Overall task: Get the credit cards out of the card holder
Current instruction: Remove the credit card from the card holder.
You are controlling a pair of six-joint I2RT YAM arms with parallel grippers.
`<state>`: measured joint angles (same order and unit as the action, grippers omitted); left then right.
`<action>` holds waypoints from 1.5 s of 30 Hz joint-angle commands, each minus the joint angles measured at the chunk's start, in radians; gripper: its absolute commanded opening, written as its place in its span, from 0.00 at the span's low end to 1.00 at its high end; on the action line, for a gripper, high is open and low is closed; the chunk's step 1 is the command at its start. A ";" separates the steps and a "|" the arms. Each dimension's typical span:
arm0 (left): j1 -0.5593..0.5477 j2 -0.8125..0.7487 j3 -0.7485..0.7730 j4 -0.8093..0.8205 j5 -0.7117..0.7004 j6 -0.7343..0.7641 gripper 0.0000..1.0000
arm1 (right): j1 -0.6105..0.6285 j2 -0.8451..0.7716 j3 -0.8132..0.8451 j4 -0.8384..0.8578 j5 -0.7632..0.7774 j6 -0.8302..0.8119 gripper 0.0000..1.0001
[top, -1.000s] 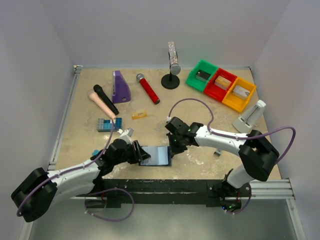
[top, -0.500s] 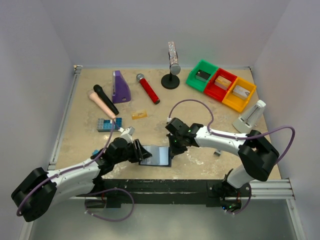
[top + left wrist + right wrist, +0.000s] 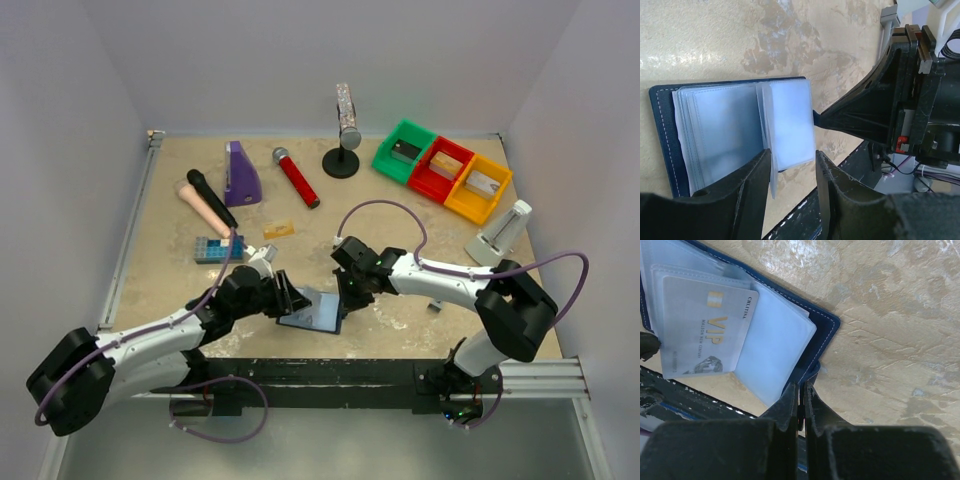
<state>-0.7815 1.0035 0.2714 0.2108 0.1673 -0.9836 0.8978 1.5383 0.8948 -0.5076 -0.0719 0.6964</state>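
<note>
The dark navy card holder lies open near the table's front edge, its clear sleeves fanned out. One silvery-white credit card marked VIP sits inside a sleeve. My right gripper is shut on the navy snap tab at the holder's right edge. My left gripper is open above the holder's left half. One sleeve leaf stands just inside its left finger, and the right-hand sleeve lies past the gap. An orange-gold card lies flat on the table farther back.
A studded blue brick block sits left of the holder. Behind stand a purple block, red and black microphones, a microphone stand and green, red and yellow bins. A white-grey object is at right.
My left gripper has moved right, over the holder's sleeves, and the holder's left side has shifted and tilted. The right gripper keeps its hold in the same place.
</note>
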 commanded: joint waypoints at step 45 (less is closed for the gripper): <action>0.008 0.024 0.000 0.084 -0.172 0.016 0.13 | -0.033 -0.049 -0.177 0.618 -0.348 0.077 0.23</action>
<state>-0.7788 1.0004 0.2932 0.2001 -0.0143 -0.9596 0.8745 1.4628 0.7326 -0.0666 -0.3428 0.7090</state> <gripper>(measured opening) 0.142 0.202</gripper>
